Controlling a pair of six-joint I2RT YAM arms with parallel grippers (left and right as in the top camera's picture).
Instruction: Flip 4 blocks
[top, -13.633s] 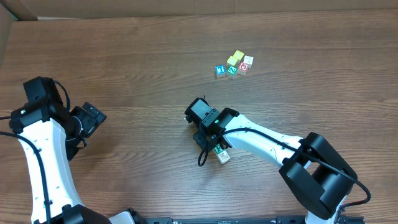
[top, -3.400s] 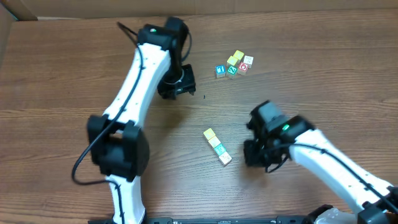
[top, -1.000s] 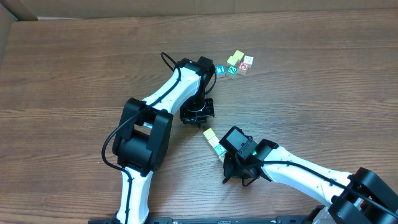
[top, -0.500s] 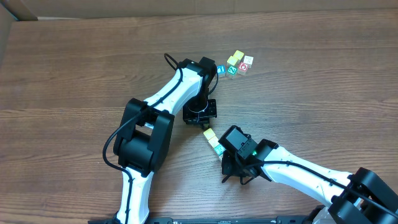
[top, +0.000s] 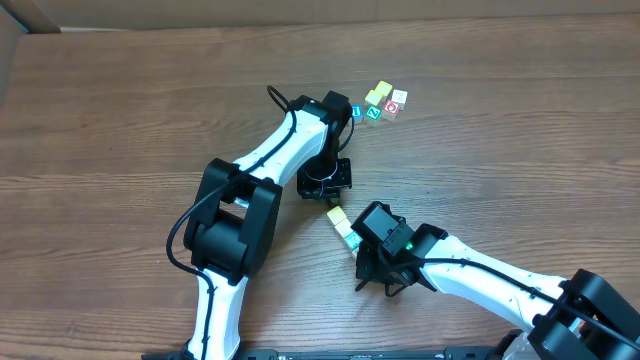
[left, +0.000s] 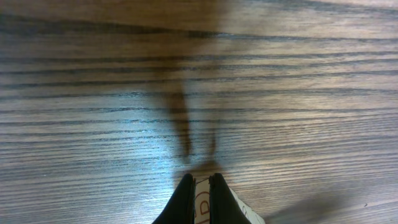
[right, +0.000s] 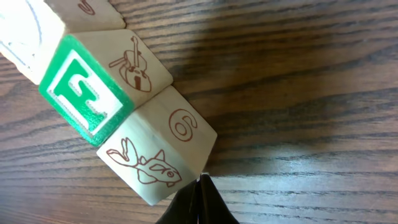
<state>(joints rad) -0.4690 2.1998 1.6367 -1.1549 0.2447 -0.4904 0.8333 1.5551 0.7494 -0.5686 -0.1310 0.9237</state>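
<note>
The blocks lie in a short diagonal row mid-table, and the yellow end block (top: 337, 214) shows in the overhead view. My left gripper (top: 333, 201) is shut, its tips resting at that upper end; the left wrist view shows a cream face with red print (left: 244, 210) right behind the tips (left: 200, 180). My right gripper (top: 363, 258) is shut and covers the row's lower end. In the right wrist view its tip (right: 200, 179) touches the corner of the whitish block (right: 155, 152) drawn with a fish and a 6. Beside that sits the green-faced block (right: 81, 93).
A separate cluster of small cubes lies at the back: a green one (top: 372, 113), a yellow one (top: 379, 95), a red-faced one (top: 392, 107) and a white one (top: 400, 96). The left arm partly covers a blue-faced cube (top: 356, 112). A cardboard edge runs along the far side.
My left gripper has moved far to the right and down toward the upper end of the row. The right gripper has moved less far, and the blocks have hardly moved.
</note>
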